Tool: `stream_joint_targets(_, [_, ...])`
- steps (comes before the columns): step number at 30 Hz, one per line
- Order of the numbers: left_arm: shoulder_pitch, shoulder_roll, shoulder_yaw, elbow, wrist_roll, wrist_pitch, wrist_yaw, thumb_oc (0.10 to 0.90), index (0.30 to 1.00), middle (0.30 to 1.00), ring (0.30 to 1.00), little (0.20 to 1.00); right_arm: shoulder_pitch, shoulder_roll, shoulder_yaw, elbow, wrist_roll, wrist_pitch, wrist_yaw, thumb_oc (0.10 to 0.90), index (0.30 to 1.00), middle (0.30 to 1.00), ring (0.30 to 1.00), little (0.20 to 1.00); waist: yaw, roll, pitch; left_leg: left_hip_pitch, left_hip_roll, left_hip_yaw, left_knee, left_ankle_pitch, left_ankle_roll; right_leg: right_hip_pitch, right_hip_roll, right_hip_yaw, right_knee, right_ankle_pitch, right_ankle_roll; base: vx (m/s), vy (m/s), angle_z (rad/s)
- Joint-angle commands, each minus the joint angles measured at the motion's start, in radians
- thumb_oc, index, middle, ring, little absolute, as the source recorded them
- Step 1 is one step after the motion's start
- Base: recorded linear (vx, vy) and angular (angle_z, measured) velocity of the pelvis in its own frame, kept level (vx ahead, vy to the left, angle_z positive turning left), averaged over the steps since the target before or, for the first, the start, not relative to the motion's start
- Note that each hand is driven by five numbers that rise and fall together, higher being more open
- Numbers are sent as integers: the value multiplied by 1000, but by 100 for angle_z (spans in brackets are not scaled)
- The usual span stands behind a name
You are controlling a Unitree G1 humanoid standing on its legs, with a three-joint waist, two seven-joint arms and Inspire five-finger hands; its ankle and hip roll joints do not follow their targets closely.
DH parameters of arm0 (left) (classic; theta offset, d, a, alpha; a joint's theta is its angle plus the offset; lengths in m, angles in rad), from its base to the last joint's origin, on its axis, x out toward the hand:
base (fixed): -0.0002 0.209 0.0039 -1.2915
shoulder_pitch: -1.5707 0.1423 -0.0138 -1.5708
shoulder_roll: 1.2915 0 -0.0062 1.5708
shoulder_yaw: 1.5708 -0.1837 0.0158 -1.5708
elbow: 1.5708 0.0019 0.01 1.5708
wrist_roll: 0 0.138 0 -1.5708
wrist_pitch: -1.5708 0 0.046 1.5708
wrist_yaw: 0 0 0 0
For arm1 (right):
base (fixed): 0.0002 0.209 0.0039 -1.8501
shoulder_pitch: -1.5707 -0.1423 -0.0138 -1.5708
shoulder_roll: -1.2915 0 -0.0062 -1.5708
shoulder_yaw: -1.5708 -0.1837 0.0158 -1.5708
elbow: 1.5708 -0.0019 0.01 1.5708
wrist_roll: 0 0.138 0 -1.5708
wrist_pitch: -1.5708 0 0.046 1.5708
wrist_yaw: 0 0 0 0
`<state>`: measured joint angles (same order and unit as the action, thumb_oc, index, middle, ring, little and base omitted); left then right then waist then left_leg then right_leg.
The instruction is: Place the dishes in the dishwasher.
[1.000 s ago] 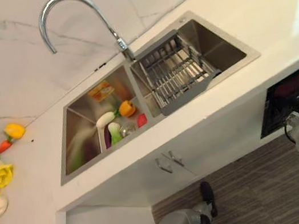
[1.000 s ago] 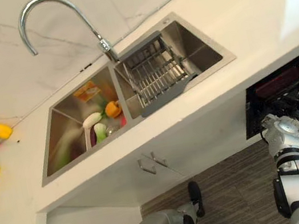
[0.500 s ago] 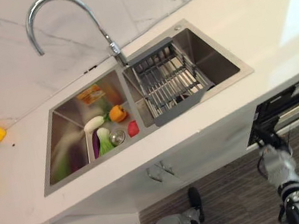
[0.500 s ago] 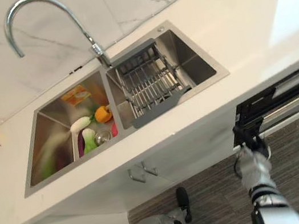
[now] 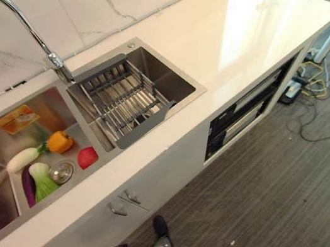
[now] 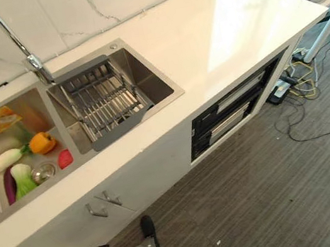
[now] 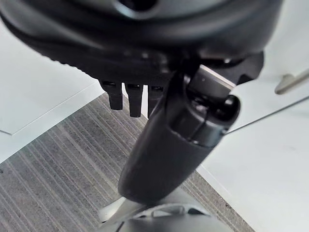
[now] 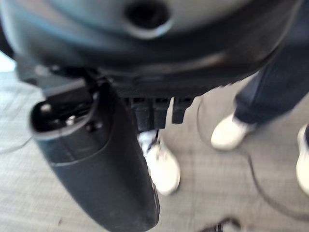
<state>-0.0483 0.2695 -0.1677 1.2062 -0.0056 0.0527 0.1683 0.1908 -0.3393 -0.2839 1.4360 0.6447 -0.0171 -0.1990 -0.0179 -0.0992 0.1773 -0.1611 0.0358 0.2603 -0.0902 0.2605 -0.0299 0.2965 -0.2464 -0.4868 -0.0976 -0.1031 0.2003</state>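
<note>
Since half a second earlier the head camera had swung, so the whole scene shifted. The right arm, which had reached up to the dark-fronted dishwasher (image 5: 247,111) under the white counter (image 5: 231,28), had left it. The right hand (image 8: 101,164) now hung over the floor near a person's white shoes (image 8: 161,166), its fingers (image 8: 154,112) loosely straight and holding nothing. The left hand (image 7: 174,150) hung low by the cabinet, its fingers (image 7: 126,96) likewise straight and empty.

We judged that the hands had let go of the dishwasher, and we could not tell whether its front was ajar.

We counted:
- one chrome tap (image 5: 42,46)
- two steel sink basins (image 5: 169,75)
- one grey wire rack (image 5: 123,99), in which we made out no dish
- five toy vegetables (image 5: 59,142) in the left basin
</note>
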Motion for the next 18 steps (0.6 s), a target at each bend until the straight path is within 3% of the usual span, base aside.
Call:
stream_joint_targets(1, [-31, -124, 6, 65, -46, -33, -46, 800, 900, 900, 900, 900, -175, -36, 110, -6, -279, 53, 41, 800, 900, 900, 900, 900, 66, 134, -7, 82, 31, 35, 46, -160, -57, 31, -56, -14, 47, 12, -7, 10, 156, -1])
stream_joint_targets(5, [-37, -117, 20, 69, -50, -41, -58, 800, 900, 900, 900, 900, -187, -16, 192, -39, -374, 57, 72, 800, 900, 900, 900, 900, 74, 103, -20, 89, 3, 44, 43, -189, -37, 2, -89, 7, 63, 66, 15, 35, 179, -13])
stream_joint_targets(6, [-39, -116, 25, 69, -57, -38, -68, 800, 900, 900, 900, 900, -193, -9, 206, -58, -381, 55, 74, 800, 900, 900, 900, 900, 76, 86, -27, 115, -33, 39, 27, -219, -11, -48, -132, 44, 169, 115, 22, 92, 233, -8])
stream_joint_targets(8, [-53, -109, 11, 81, -35, -34, -70, 800, 900, 900, 900, 900, -212, 4, 236, -84, -401, 50, 70, 800, 900, 900, 900, 900, 60, 85, 1, 139, -48, 15, 12, -234, 10, -131, -152, 128, 332, 169, 11, 79, 259, 20])
stream_joint_targets(9, [-62, -104, 2, 82, -24, -34, -69, 800, 900, 900, 900, 900, -221, 5, 253, -93, -408, 46, 75, 800, 900, 900, 900, 900, 50, 91, 18, 147, -46, 2, 3, -235, 18, -183, -134, 181, 401, 175, 1, 98, 257, 58])
stream_joint_targets(10, [-77, -94, -22, 83, 2, -34, -66, 800, 900, 900, 900, 900, -243, 15, 289, -115, -413, 39, 70, 800, 900, 900, 900, 900, 16, 109, 53, 169, -33, -35, 3, -248, 27, -291, -54, 298, 508, 111, -26, 70, 187, 78])
stream_joint_targets(11, [-78, -94, -22, 83, 2, -34, -66, 800, 900, 900, 900, 900, -244, 15, 289, -114, -413, 39, 70, 800, 900, 900, 900, 900, 18, 111, 51, 164, -30, -33, 3, -246, 26, -297, -50, 300, 508, 115, -29, 121, 131, 73])
stream_joint_targets(12, [-93, -80, -46, 71, 23, -40, -41, 800, 900, 900, 900, 900, -248, 30, 314, -129, -409, 27, 69, 800, 900, 900, 900, 900, -12, 125, 64, 174, -19, -69, 3, -247, 20, -346, 55, 393, 498, -7, -56, 87, -1, 74])
stream_joint_targets(14, [-101, -80, -63, 46, 24, -54, -3, 800, 900, 900, 900, 900, -250, 48, 344, -150, -381, 6, 54, 800, 900, 900, 900, 900, -22, 120, 104, 185, -20, -106, 3, -242, 7, -393, 121, 442, 403, -30, -75, 104, -35, 62])
stream_joint_targets(15, [-101, -80, -63, 46, 24, -54, -3, 800, 900, 900, 900, 900, -250, 48, 344, -150, -381, 6, 54, 800, 900, 900, 900, 900, -22, 120, 104, 185, -20, -106, 3, -242, 7, -393, 121, 442, 403, -30, -75, 96, -146, 54])
stream_joint_targets(16, [-89, -79, -24, 72, -25, -50, -14, 800, 900, 900, 900, 900, -249, 65, 364, -151, -382, 5, 50, 800, 900, 900, 900, 900, -16, 97, 131, 195, -37, -133, 3, -238, 1, -368, 132, 441, 297, -5, -80, 59, -142, 107])
stream_joint_targets(17, [-65, -87, 50, 138, -97, -39, -2, 800, 900, 900, 900, 900, -234, 74, 364, -144, -388, 8, 57, 800, 900, 900, 900, 900, -7, 93, 122, 188, -38, -149, 3, -232, 2, -341, 124, 443, 278, -9, -77, 61, -142, 159])
stream_joint_targets(18, [-65, -87, 50, 139, -97, -39, -2, 800, 900, 900, 900, 900, -234, 74, 365, -144, -388, 8, 57, 800, 900, 900, 900, 900, -8, 93, 121, 188, -38, -149, 3, -233, 2, -341, 124, 443, 279, -10, -77, 8, -45, 190])
